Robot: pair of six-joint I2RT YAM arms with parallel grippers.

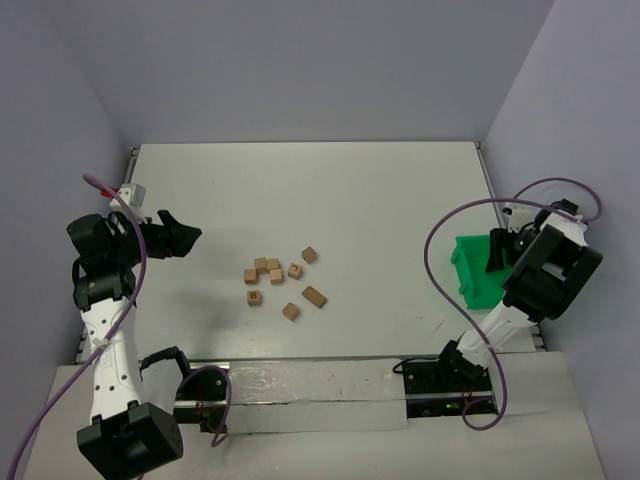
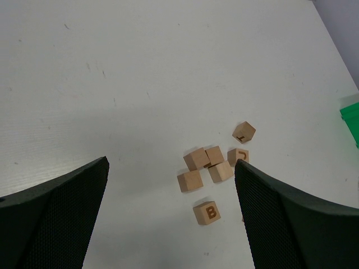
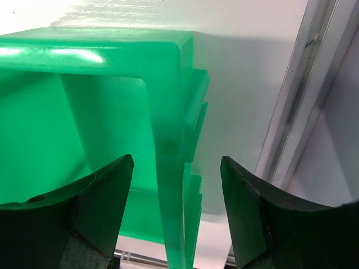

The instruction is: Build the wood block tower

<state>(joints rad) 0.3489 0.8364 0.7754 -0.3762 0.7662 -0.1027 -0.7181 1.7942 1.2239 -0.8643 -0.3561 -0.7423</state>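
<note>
From above, I see the wood blocks scattered mid-table, well right of my left gripper and well left of the right gripper at the green bin. Left wrist: jaws spread wide, empty, blocks lying beyond them. Right wrist: jaws parted astride the bin's wall, gaps either side.

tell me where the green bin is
Top view: the green bin sits near the table's right edge, right of the wooden blocks, its wall inside the open right gripper.
</note>
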